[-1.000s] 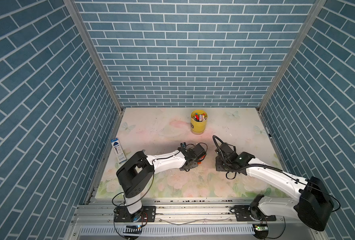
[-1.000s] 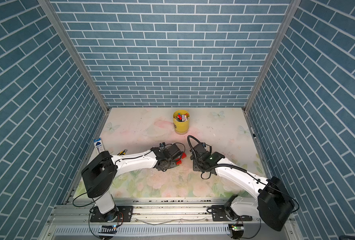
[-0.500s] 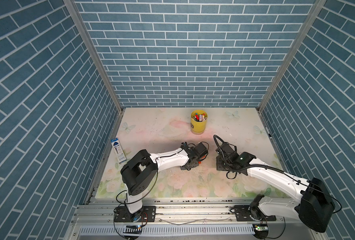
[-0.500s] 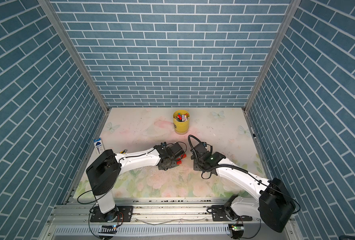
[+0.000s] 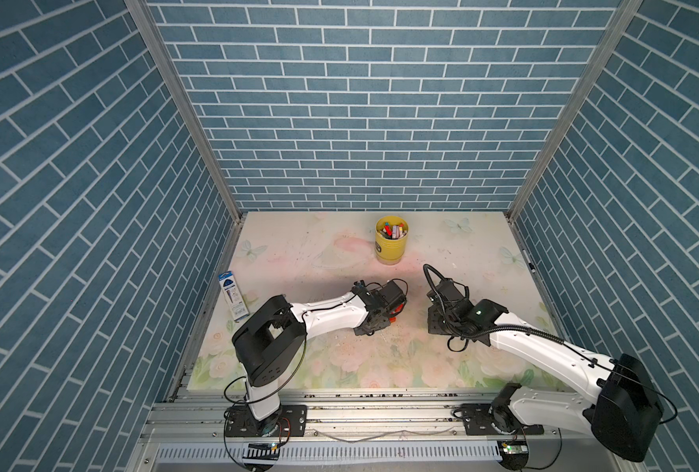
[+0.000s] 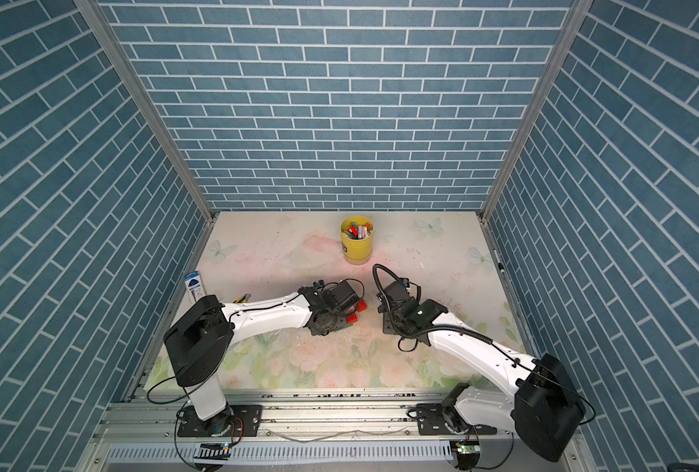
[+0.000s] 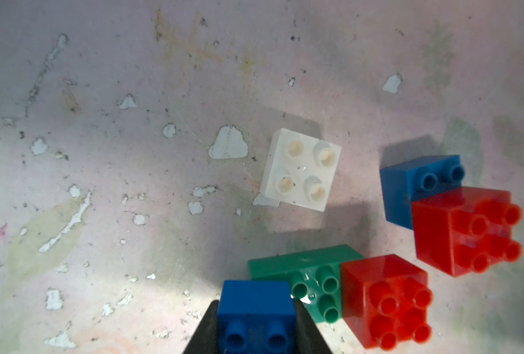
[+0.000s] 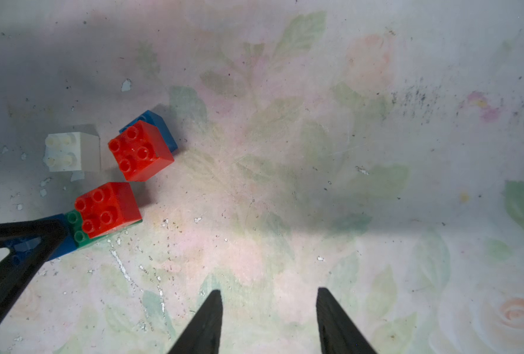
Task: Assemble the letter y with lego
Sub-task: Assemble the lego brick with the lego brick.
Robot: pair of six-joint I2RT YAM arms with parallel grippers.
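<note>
Blue brick walls [image 5: 360,102], scuffed floral tabletop [image 5: 307,245]

Six lego bricks [image 7: 303,265] in loose cluster

We can read no text anywhere; the dark label [image 5: 379,247] on the yellow cup [image 5: 393,250] is too small. The print on the blue-and-white packet [image 5: 233,295] blurs likewise.
</note>
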